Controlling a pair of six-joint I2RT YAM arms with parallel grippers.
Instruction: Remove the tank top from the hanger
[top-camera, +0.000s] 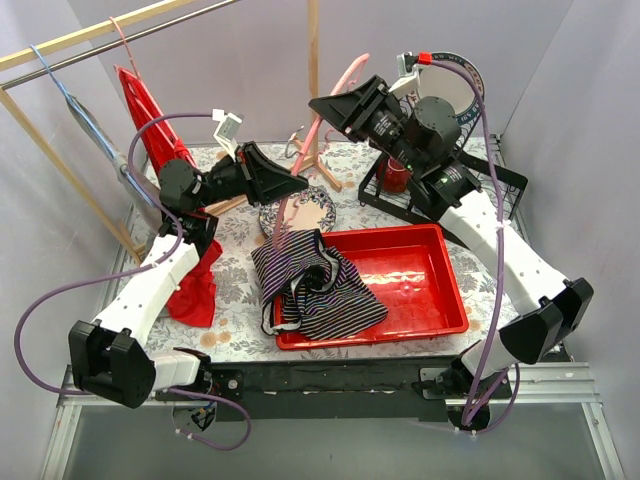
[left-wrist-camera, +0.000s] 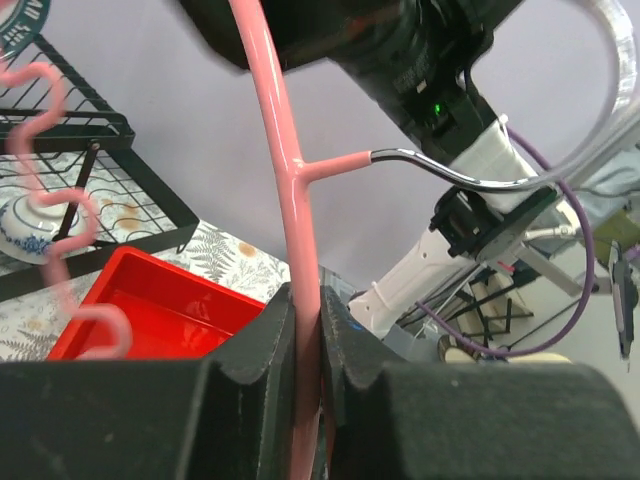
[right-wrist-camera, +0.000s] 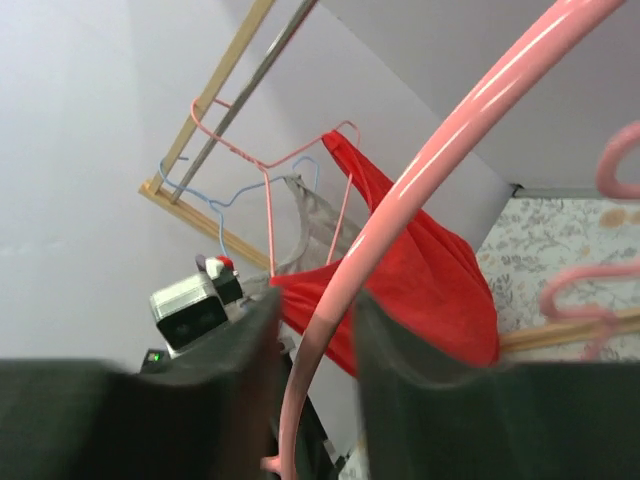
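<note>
The striped tank top (top-camera: 315, 285) lies bunched over the left end of the red tray (top-camera: 420, 270). The pink hanger (top-camera: 348, 76) is held in the air above the table. My left gripper (top-camera: 295, 183) is shut on the hanger's bar (left-wrist-camera: 285, 150), pinched between its jaws (left-wrist-camera: 307, 310). My right gripper (top-camera: 325, 105) is higher, and its jaws (right-wrist-camera: 315, 320) stand open around the hanger's curved arm (right-wrist-camera: 450, 120) with a gap on each side.
A red garment (top-camera: 150, 110) hangs on a pink wire hanger from the rail at the back left, and red cloth (top-camera: 200, 285) droops by the left arm. A patterned plate (top-camera: 320, 210) lies behind the tray. A black wire rack (top-camera: 490, 180) stands at the back right.
</note>
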